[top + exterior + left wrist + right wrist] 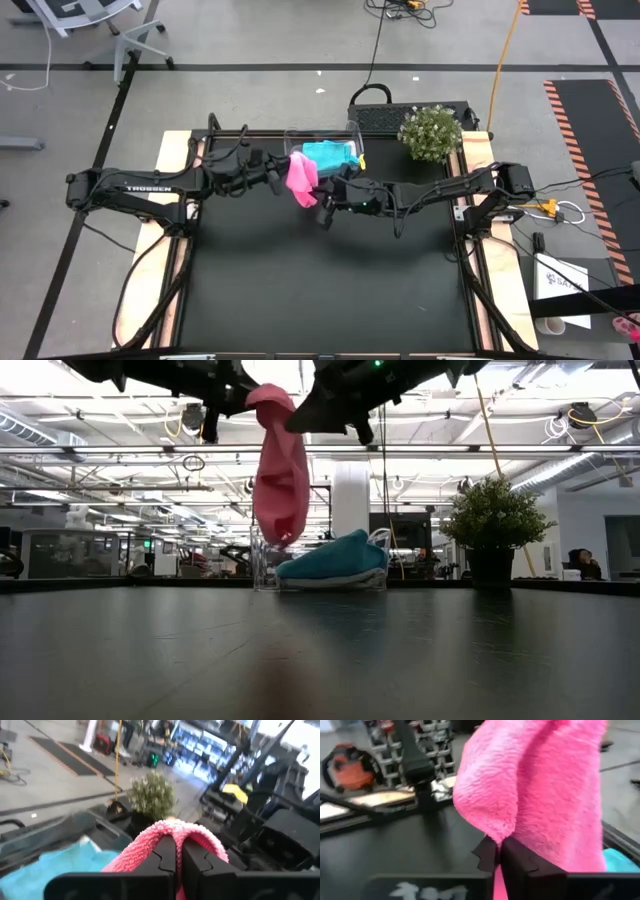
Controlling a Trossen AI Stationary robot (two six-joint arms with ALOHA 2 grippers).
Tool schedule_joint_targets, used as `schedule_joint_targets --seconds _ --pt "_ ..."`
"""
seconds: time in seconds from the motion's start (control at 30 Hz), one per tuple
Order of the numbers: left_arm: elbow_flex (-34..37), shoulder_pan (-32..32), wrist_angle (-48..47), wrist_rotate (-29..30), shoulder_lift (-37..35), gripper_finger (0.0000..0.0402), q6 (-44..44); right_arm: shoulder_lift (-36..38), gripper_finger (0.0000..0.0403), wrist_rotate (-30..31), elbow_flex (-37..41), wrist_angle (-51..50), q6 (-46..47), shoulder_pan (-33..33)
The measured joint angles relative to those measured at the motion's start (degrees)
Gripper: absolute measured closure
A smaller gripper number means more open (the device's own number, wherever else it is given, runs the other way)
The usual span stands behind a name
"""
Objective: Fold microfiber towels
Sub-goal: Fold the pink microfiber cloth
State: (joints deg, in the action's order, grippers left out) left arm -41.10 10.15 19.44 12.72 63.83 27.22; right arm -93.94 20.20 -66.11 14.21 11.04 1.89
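**Q:** Two grippers on one cloth, is that what's being seen?

**A:** Yep. The pink towel is held up in the air, well off the black table, around 12 o'clock of the table's middle. In the low view it's seen dangling as a long bunched fold, clear of the surface. It's pinched by the left gripper, fingers pressed together with the cloth draped over their tips. The right gripper is clamped on it too, jaws closed with pink fabric caught between them.

**Q:** And the other towels?

**A:** The teal towel is piled in the clear plastic tub, just past the pink one toward 12 o'clock, at the table's far edge. A third can't be made out.

**Q:** Anything else around?

**A:** A small potted plant is parked at about 1 o'clock, beside the tub. Both arms are stretched in from 9 and 3 o'clock, meeting at the towel.
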Motion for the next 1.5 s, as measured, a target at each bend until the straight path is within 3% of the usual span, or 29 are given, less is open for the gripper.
schedule_joint_targets --seconds 0.17,0.3,0.5,0.7,0.83,1.0,1.23,1.4,1.5 --pt "0.0 0.0 -6.39 -6.72 -0.59 0.0393 3.47 7.07 0.0401 -2.25 0.04 -15.52 0.67 0.4" --pt "-0.04 -0.11 -9.09 -15.55 -0.59 0.0397 8.4 16.0 0.0402 -1.37 0.04 -27.62 1.72 0.27" --pt "-0.04 -0.15 -8.12 -26.08 -0.59 0.0386 13.93 25.49 0.0402 -0.67 0.0 -28.74 -0.02 -1.14" --pt "-0.04 -1.61 -6.16 -33.86 -0.61 0.0396 16.52 25.06 0.0402 -2.51 0.0 -29.52 1.81 0.36" --pt "-0.04 -3.24 -6.7 -34.32 -0.59 0.039 15.98 22.97 0.0402 0.77 0.09 -30.21 -5.84 -0.93" --pt "-0.04 -4.86 -11.56 -37.17 -0.59 0.0372 16.77 22.66 0.0403 0.85 0.04 -30.62 -6.02 -4.22" --pt "-0.02 -8.75 -23.05 -36.81 -0.57 0.0396 18.37 23.47 0.0403 2.08 0.0 -28.77 -9.61 -8.46" --pt "-0.02 -9.55 -24.0 -33.54 -0.57 0.0388 18.06 21.74 0.0403 -12.75 -0.07 -24.42 4.37 -6.26" --pt "-0.02 -9.41 -23.89 -31.52 -0.57 0.0377 16.81 19.19 0.0403 -17.55 0.01 -21.22 2.47 -2.92"
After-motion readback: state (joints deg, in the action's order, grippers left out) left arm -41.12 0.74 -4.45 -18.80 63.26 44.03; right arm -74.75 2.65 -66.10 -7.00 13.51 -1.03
